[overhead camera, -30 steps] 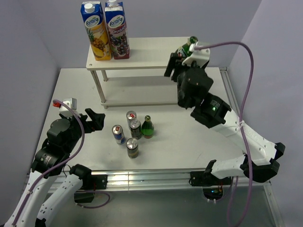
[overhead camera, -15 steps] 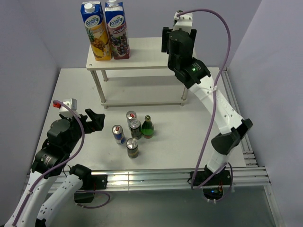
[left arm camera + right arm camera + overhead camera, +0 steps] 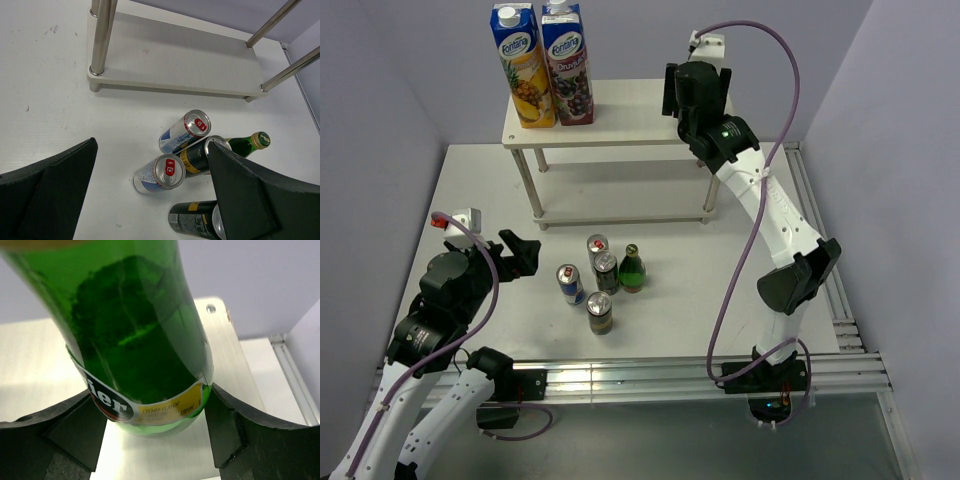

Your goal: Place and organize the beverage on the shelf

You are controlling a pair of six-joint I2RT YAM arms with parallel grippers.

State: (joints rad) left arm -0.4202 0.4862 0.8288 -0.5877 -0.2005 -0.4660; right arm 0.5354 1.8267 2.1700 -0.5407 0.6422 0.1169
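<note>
My right gripper (image 3: 152, 426) is shut on a green glass bottle (image 3: 135, 340) with a yellow and black label, gripping its lower body. The bottle stands upright low over the right part of the shelf's top board (image 3: 30, 365); contact with the board cannot be told. In the top view the right gripper (image 3: 682, 95) hides that bottle above the shelf (image 3: 620, 110). My left gripper (image 3: 520, 255) is open and holds nothing, left of the drinks on the table: two silver-blue cans (image 3: 185, 131) (image 3: 160, 172), two black cans (image 3: 197, 157) (image 3: 195, 220) and a second green bottle (image 3: 247, 143).
Two tall juice cartons (image 3: 523, 65) (image 3: 567, 62) stand on the left end of the shelf's top board. The lower board (image 3: 190, 65) is bare between thin metal legs (image 3: 100, 35). Grey walls close in behind and on both sides.
The right arm has lowered the green bottle over the right part of the shelf's top board, moving back and left. The left arm has not moved.
</note>
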